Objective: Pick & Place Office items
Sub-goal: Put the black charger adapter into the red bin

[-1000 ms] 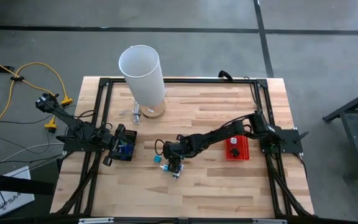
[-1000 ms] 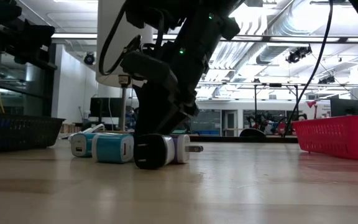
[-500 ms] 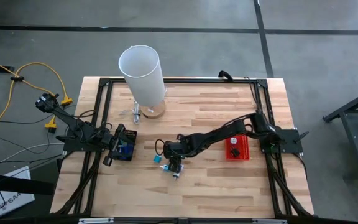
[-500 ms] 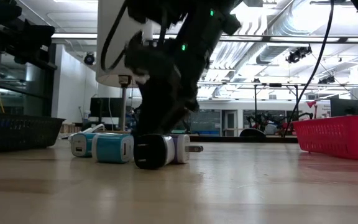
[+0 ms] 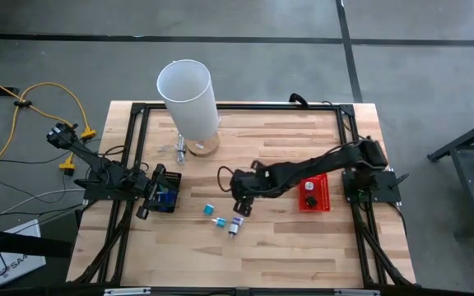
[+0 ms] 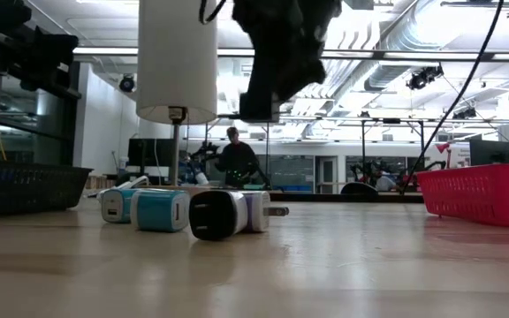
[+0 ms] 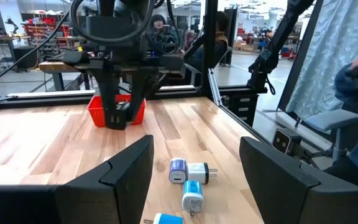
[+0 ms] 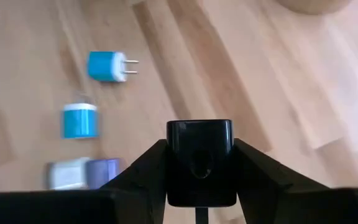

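Observation:
My right gripper (image 5: 241, 202) hangs above the table's middle, shut on a small black charger block (image 8: 201, 163); it also shows high in the low view (image 6: 260, 104). Below it several small chargers lie flat on the wood: a blue one with prongs (image 8: 107, 66), a teal one (image 8: 79, 121), and a white and purple pair (image 8: 82, 172), which also show in the high view (image 5: 235, 224). My left gripper (image 7: 196, 146) is open and empty at the table's left, by a black basket (image 5: 169, 197). My right gripper pinches the black charger block by two opposite sides (image 8: 171, 163) between its two fingers. The fingers come from above, pointing down. The block is lifted clear of the table and sits square in the hold.
A red mesh basket (image 5: 314, 195) stands at the right, also seen in the low view (image 6: 480, 193). A tall white cylinder (image 5: 189, 97) stands at the far left of centre. Bare wood lies near the front edge. A person (image 6: 237, 159) stands in the room behind.
My right gripper has gone up from the cluster of chargers and a little toward the table's right and far edges, with the black block lifted clear. The other chargers have stayed where they were.

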Available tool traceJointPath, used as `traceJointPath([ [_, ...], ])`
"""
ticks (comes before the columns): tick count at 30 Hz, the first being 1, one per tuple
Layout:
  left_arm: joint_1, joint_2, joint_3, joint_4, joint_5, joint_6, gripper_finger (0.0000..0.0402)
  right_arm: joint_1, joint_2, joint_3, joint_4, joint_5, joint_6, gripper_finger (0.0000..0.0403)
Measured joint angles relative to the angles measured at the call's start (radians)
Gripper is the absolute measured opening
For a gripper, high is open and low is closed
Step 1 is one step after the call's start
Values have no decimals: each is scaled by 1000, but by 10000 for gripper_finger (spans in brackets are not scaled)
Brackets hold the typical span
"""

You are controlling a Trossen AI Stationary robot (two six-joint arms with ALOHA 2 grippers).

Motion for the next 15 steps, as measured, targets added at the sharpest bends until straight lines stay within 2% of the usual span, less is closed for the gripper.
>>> traceJointPath([
  [5, 0, 0, 0, 7, 0, 0, 233, 21, -121, -160, 10, 16, 124, 138],
  [10, 0, 3, 0, 11, 0, 0, 233, 53, -261, -357, 38, 82, 296, 138],
  [15, 0, 4, 0, 16, 0, 0, 233, 100, -364, -486, 42, 131, 424, 138],
])
